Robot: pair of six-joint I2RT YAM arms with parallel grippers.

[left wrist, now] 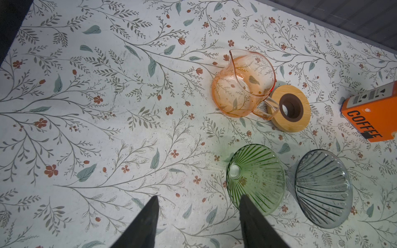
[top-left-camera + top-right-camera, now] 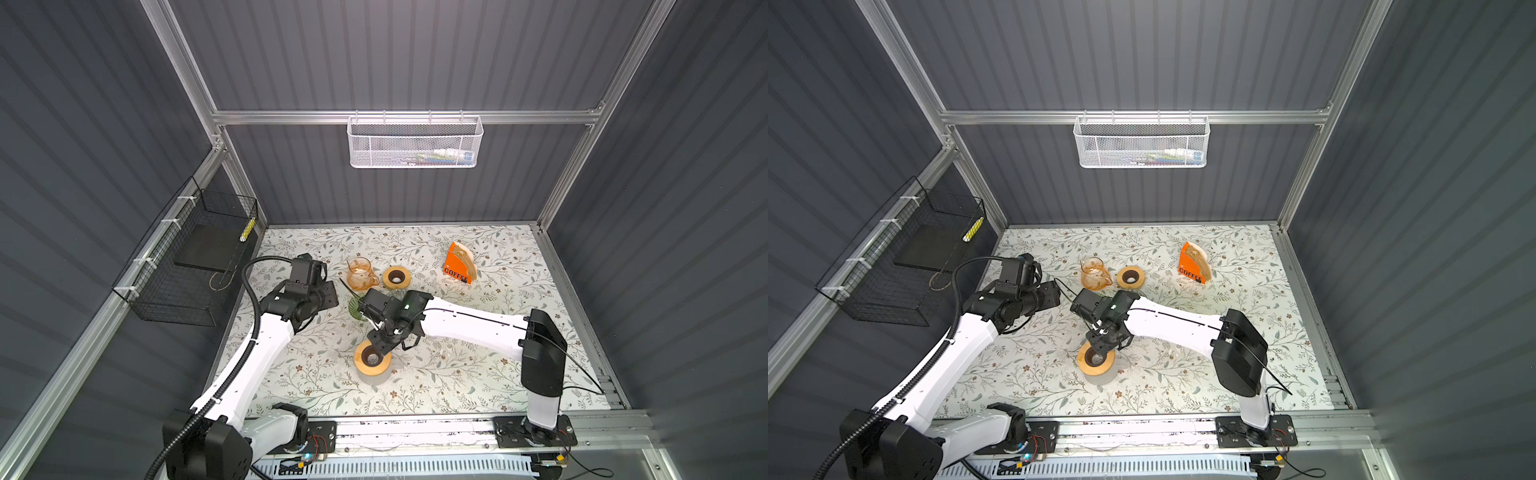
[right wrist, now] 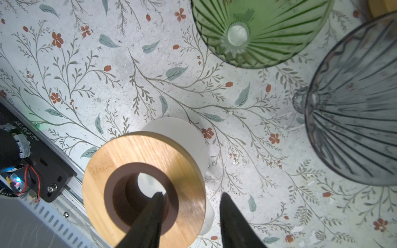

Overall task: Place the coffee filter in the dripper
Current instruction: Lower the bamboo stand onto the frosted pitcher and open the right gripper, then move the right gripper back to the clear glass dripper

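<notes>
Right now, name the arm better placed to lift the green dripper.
Probably left. The left gripper, open, hovers beside the green dripper, one finger overlapping its rim in the wrist view. The right gripper straddles the wooden ring on the white cup.

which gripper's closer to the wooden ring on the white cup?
Right. The right gripper straddles the rim of the wooden ring, one finger over its hole; the left gripper is by the green dripper.

Mid-frame crowded: pitcher (image 2: 360, 276), wooden ring (image 2: 405, 280), white cup (image 2: 375, 375), right arm (image 2: 469, 322) across; mat (image 2: 457, 386) lower right open (upper left too), orange box (image 2: 457, 266) blocks upper right
</notes>
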